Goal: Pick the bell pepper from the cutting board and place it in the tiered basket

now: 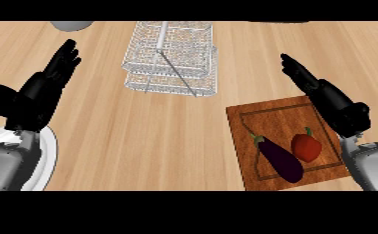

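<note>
The red bell pepper [306,147] sits on the brown wooden cutting board [249,119] at five o'clock, while the black left hand [50,80] and right hand [319,87] hover straight-fingered, empty.

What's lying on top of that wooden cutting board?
A red bell pepper and a dark purple eggplant lie side by side on the cutting board. The right hand and wrist cover its right edge, so that strip cannot be seen.

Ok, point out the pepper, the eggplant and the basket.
pepper [306,147], head view, middle of red body.
eggplant [280,160], head view, middle of purple body.
basket [139,48], head view, left wire wall.
</note>
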